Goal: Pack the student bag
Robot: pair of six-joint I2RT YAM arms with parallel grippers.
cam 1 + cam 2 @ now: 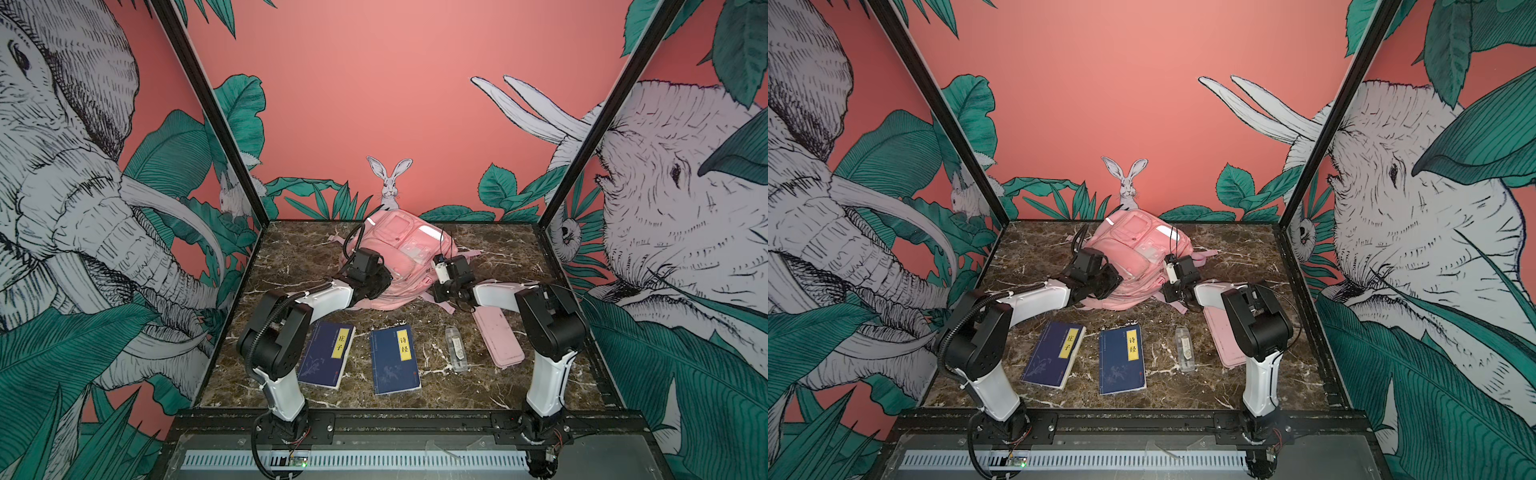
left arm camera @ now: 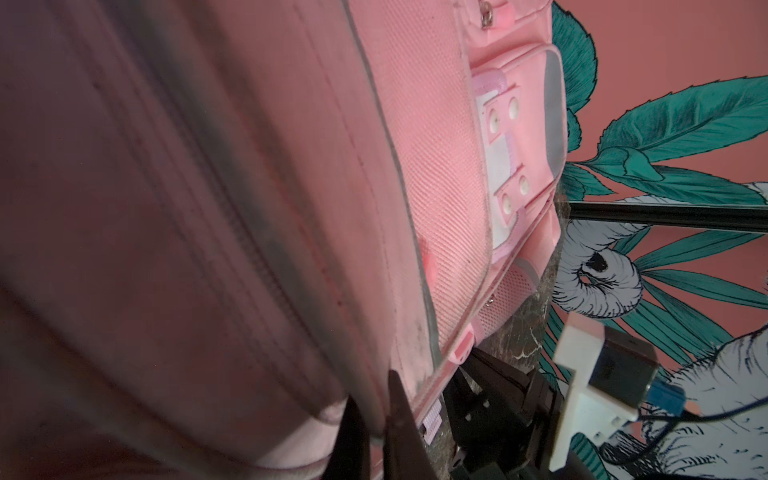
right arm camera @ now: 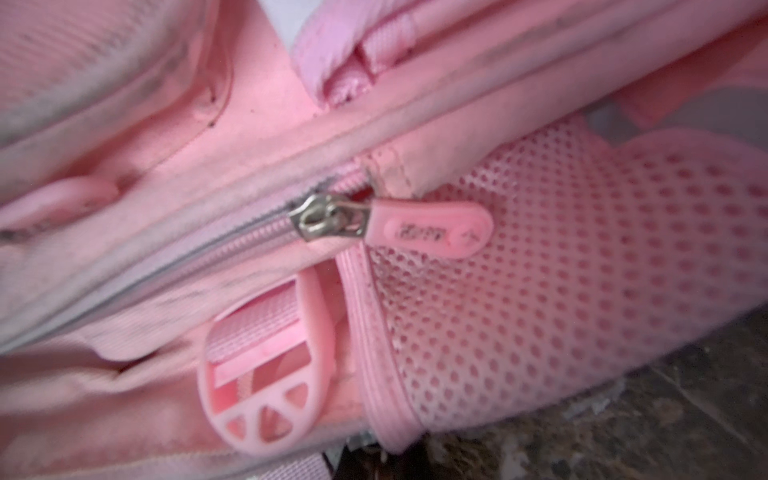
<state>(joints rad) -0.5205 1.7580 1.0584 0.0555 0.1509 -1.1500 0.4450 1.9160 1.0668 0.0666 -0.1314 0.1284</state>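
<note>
This is looking like a robot test booth in a lab, not a lived-in room. The left arm and the right arm are standing bolted to a black rail at the front edge of a marble-patterned tabletop. A slotted cable duct is running below the rail, and a small board is glowing green on it. Black frame posts are rising at the corners between flat wall panels printed with a jungle scene: an elephant, a rabbit and green leaves on coral. School props — the student bag and two blue books — are lying on the table.
</note>
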